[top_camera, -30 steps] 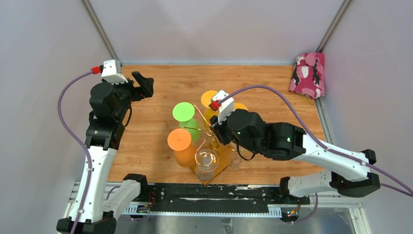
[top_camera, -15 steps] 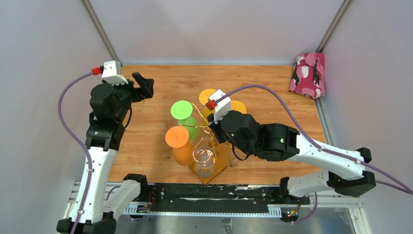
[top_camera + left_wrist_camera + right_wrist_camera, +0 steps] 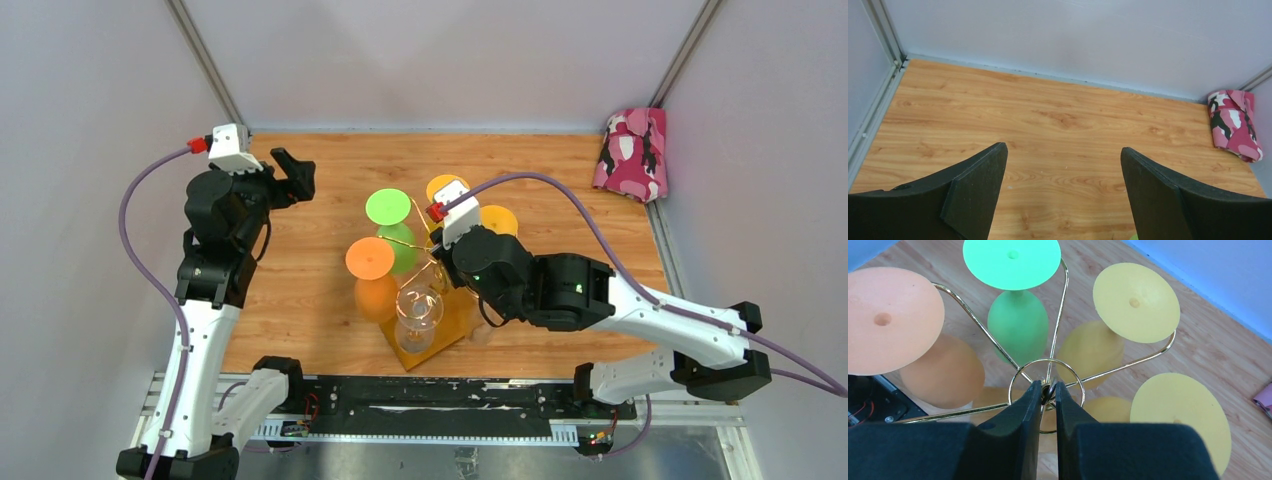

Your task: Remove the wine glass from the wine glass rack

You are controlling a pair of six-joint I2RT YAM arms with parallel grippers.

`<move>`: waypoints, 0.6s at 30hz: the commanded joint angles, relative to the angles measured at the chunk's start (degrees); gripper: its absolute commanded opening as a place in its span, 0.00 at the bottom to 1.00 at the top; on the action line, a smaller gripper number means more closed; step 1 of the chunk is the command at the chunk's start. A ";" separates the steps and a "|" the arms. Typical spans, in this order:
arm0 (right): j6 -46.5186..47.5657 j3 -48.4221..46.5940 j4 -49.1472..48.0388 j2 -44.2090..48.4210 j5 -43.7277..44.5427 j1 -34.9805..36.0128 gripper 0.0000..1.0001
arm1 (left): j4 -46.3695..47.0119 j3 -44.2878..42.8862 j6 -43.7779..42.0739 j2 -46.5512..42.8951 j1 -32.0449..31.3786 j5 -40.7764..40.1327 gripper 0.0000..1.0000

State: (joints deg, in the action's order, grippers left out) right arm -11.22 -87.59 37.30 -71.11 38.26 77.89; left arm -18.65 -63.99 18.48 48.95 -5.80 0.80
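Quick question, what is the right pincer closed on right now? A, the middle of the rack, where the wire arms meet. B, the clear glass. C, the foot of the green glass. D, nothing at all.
A: in the right wrist view, the right pincer is shut on the hub of the rack, inside the gold ring where the wire arms meet.

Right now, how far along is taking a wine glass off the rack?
Done: nothing visible; glasses hang on the wine glass rack, like the green glass. In hand: the right fingers pinch its centre hub. Left: free one glass; left fingers stand open, idle.
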 commanded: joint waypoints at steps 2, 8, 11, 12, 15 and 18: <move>4.32 -2.85 -1.43 1.20 9.62 -0.19 0.00 | -0.11 -1.78 -0.04 0.86 -0.13 0.06 0.89; 6.67 -3.72 -2.85 0.14 12.00 -0.75 0.00 | 0.02 -1.24 -0.01 0.77 -0.09 0.00 0.89; 7.40 -4.40 -3.68 -0.42 12.13 -1.13 0.00 | 0.02 -1.26 -0.15 0.54 -0.10 -0.03 0.89; 7.79 -4.36 -4.17 -0.56 11.98 -1.16 0.00 | 0.00 -1.20 -0.19 0.54 -0.09 -0.02 0.89; 8.44 -4.96 -4.78 -1.14 11.26 -1.16 0.00 | -0.26 -1.23 -0.45 0.53 -0.09 -0.26 0.89; 8.44 -5.44 -4.88 -1.73 10.31 -1.16 0.00 | -0.29 -0.98 -0.61 0.33 -0.09 -0.38 0.89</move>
State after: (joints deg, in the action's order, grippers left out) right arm -5.93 -89.32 36.95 -73.06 43.88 77.73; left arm -18.65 -64.23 18.50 49.89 -5.80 0.82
